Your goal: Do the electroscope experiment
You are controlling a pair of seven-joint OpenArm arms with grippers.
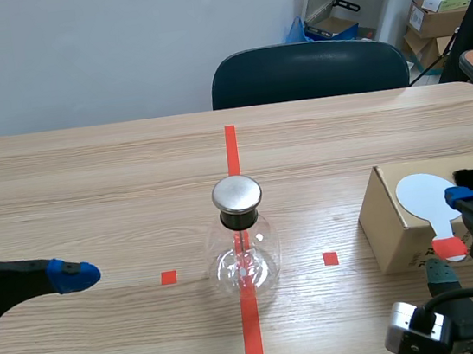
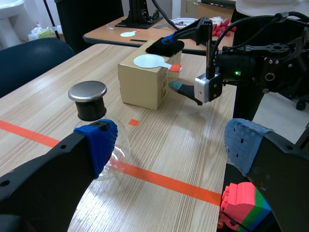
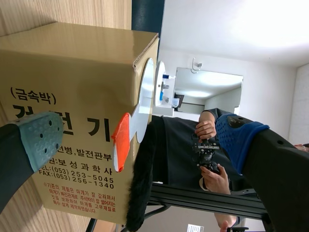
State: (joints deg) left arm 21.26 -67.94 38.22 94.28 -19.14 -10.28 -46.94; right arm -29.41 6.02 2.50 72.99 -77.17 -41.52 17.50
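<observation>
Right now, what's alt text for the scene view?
A glass flask with a metal cap stands on the centre tape line. The open right gripper straddles a white paddle on a cardboard box; the left gripper is open.

From between our arms, the scene camera looks down and across the bench (image 1: 88,179) toward a dark chair (image 1: 309,67). Our left wrist camera looks low past the left hand (image 2: 171,142), the flask (image 2: 89,104) near, the cardboard box (image 2: 140,89) beyond. Our right wrist camera, rolled sideways, sits close against that box, which all three views share; the flask shows in two.
</observation>
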